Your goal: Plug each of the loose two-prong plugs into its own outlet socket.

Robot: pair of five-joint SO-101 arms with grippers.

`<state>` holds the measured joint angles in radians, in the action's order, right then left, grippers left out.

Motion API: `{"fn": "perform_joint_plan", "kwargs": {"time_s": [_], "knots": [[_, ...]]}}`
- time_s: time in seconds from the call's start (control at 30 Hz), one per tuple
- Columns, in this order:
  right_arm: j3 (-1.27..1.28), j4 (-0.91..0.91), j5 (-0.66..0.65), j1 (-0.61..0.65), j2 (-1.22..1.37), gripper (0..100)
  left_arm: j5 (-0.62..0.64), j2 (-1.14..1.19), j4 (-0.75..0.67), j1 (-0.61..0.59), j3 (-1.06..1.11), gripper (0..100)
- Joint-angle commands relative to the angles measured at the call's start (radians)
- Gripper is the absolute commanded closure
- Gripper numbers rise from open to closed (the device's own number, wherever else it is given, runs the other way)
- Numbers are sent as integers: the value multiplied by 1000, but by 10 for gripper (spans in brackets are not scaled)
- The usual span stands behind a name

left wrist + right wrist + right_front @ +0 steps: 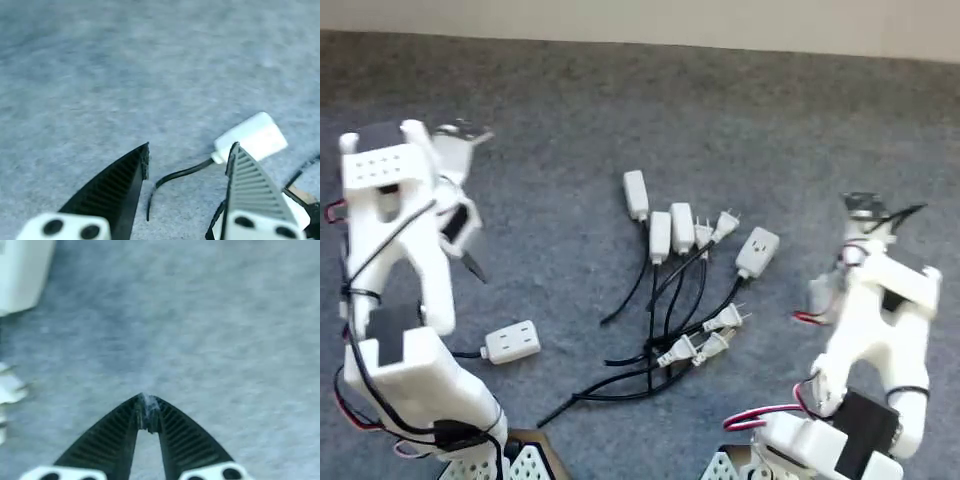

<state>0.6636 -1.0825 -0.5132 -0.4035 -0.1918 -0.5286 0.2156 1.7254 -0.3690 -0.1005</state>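
Several white outlet sockets lie on the grey carpet: one (636,193) farthest back, two side by side (660,236) (682,227), one (757,251) to the right and one (510,342) alone at the left. Loose two-prong plugs on black cords lie near them: two (725,224) (703,235) by the middle sockets and three (725,318) (710,345) (678,352) nearer the front. My left gripper (190,150) hangs open above the carpet, behind the lone socket (250,137). My right gripper (145,401) is shut on nothing, to the right of the right-hand socket (20,275).
Black cords (650,330) cross and tangle between the sockets and the front edge. The left arm (390,250) stands tall over the left side, the right arm (880,320) over the right. Bare carpet spreads behind the sockets.
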Motion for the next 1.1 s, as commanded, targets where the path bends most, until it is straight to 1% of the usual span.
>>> {"fn": "perform_joint_plan", "kwargs": {"time_s": [0.0,0.07,0.13,0.2,0.33,0.43,0.57,0.77,0.87,0.97,1.07], "knots": [[12,-116,259,208,-33,994,64,-127,-89,85,120,739],[16,-159,358,289,-33,994,101,-160,-121,99,162,739],[18,-174,434,351,-33,994,104,-191,-141,113,193,740],[18,-182,479,395,-36,994,104,-213,-158,114,217,740],[30,-182,525,458,-114,993,104,-228,-198,114,260,740],[105,-150,522,526,-219,993,103,-228,-230,114,291,740],[199,-111,463,567,-306,993,103,-228,-256,114,311,740],[268,-51,460,584,-274,993,103,-228,-256,114,317,740],[297,-13,470,615,-268,992,104,-226,-255,111,317,740],[312,-12,479,693,-269,990,106,-225,-255,110,317,740],[312,-12,539,731,-269,942,106,-223,-256,108,317,740]]}}
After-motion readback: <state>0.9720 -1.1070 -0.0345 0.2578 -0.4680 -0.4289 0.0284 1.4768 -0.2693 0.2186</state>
